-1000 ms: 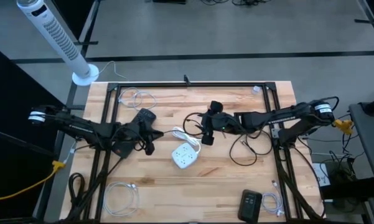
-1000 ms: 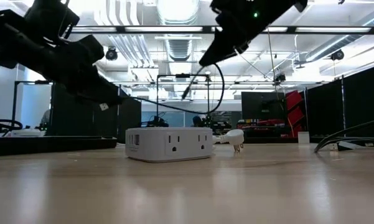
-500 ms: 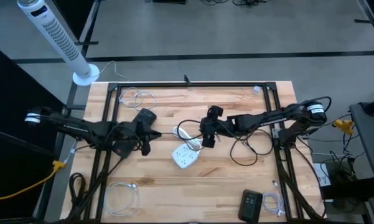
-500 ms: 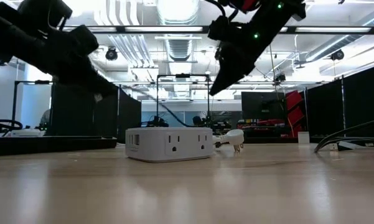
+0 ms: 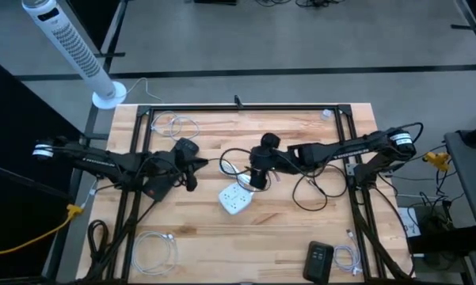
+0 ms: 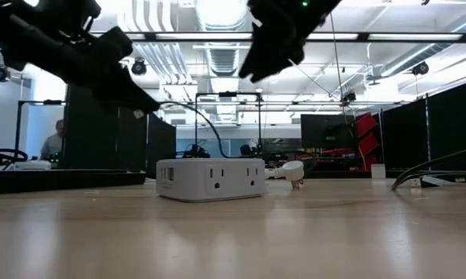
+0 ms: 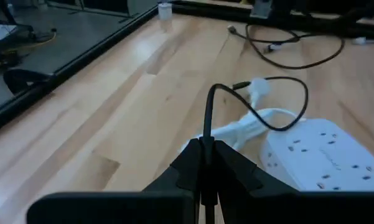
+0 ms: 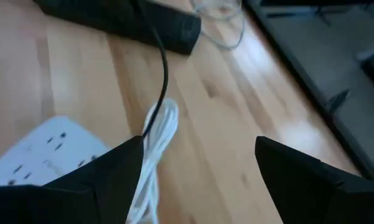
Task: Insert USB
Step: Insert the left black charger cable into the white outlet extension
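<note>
A white power strip (image 5: 235,198) lies flat on the wooden table near its middle, its white cord (image 8: 155,140) coiled behind it. My left gripper (image 5: 192,172) hovers left of the strip, shut on a thin black cable (image 7: 210,106). From there the cable arcs over toward the strip. The USB plug itself shows in my left wrist view. My right gripper (image 5: 252,176) hangs open above the strip's far side with the black cable (image 8: 163,68) running between its spread fingers, touching neither that I can see. My left gripper pinches the black cable (image 7: 206,138) between its two shut fingers, which slant down toward the table's right. The cable leaves the fingertips, bends over and loops slack toward the strip, clear of the table near the fingers.
A tangle of black cable (image 5: 313,190) lies right of the strip, coiled white cables at the far left (image 5: 174,125) and near left (image 5: 154,249), and a black device (image 5: 318,260) at the near edge. Black frame rails (image 5: 138,134) border the table. A person (image 6: 56,143) stands far behind.
My right gripper has hardly moved. The black cable that hung from it a second ago no longer hangs there; it now arcs from my left gripper, which has risen a little.
</note>
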`<state>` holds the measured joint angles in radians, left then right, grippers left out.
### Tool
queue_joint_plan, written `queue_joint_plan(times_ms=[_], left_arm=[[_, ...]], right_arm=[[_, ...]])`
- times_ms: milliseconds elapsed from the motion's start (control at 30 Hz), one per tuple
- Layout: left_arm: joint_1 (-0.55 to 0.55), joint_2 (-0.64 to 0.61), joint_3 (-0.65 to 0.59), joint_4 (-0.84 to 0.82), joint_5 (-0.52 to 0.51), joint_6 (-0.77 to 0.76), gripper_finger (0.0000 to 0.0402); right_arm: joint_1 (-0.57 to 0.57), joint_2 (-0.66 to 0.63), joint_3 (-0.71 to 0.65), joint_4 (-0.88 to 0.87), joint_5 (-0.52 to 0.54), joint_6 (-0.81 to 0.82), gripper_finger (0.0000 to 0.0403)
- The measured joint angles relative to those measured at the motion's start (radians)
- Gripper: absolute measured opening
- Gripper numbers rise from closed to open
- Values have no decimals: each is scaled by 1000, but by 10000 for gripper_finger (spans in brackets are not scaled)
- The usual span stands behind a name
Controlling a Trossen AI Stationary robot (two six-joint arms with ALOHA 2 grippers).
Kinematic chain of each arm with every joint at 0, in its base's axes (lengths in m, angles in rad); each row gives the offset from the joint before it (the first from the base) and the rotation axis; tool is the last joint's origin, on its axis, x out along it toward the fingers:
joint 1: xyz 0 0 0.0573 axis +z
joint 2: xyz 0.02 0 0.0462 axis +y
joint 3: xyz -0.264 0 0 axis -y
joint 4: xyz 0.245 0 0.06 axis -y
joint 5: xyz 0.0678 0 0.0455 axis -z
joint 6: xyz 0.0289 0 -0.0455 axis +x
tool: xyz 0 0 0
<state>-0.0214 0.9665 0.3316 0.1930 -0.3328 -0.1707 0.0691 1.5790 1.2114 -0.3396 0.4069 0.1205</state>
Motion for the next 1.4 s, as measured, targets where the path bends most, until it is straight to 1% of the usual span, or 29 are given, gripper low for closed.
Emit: queue_joint_plan(times_ms=[100, 200, 267, 333, 400, 433, 500, 700, 767, 800, 867, 967, 1000, 1067, 1133, 1200, 1233, 1300, 1367, 1400], left_arm=[[4, 61, 41, -17, 11, 74, 20], [4, 111, 77, -21, 78, 149, 20], [4, 148, 98, -18, 108, 162, 20], [4, 174, 102, -15, 132, 164, 20], [4, 205, 105, 13, 163, 182, 20], [3, 211, 102, 16, 172, 186, 20], [3, 227, 93, 19, 194, 189, 20], [4, 259, 98, 85, 198, 196, 20], [4, 256, 95, 98, 203, 190, 20], [4, 259, 94, 132, 205, 180, 20], [6, 263, 95, 221, 205, 148, 20], [10, 276, 123, 272, 182, 67, 20], [11, 280, 143, 271, 163, 41, 20], [12, 294, 172, 220, 108, -23, 20], [13, 335, 211, 186, 66, -105, 20], [13, 356, 224, 160, 61, -188, 20], [11, 381, 231, 191, 63, -227, 20], [3, 430, 226, 332, 94, -314, 20], [-9, 480, 190, 510, 129, -393, 20], [-12, 521, 187, 628, 146, -435, 20]], right_arm=[[-2, 7, 3, 83, 8, -34, 297], [-7, 19, 7, 159, 27, 7, 295], [-12, 28, 5, 154, 51, 47, 290], [-18, 46, 6, 192, 68, 77, 284], [-22, 56, 3, 186, 71, 101, 279], [-24, 70, 4, 218, 72, 110, 276], [-26, 83, 6, 238, 67, 115, 272], [-24, 129, 9, 247, 51, 105, 265], [-20, 139, 9, 259, 11, 104, 265], [-17, 139, 10, 255, -8, 104, 265], [-10, 140, 10, 249, -36, 102, 266], [4, 121, 10, 239, -48, 62, 263], [8, 111, 9, 241, -48, 38, 261], [20, 85, 16, 264, -45, -5, 256], [31, 57, 27, 261, -41, -43, 249], [42, 47, 51, 260, -41, -69, 242], [49, 39, 59, 244, -41, -78, 238], [59, 29, 76, 202, -41, -82, 232], [74, 20, 90, 203, -41, -93, 227], [82, 10, 92, 184, -41, -111, 225]])
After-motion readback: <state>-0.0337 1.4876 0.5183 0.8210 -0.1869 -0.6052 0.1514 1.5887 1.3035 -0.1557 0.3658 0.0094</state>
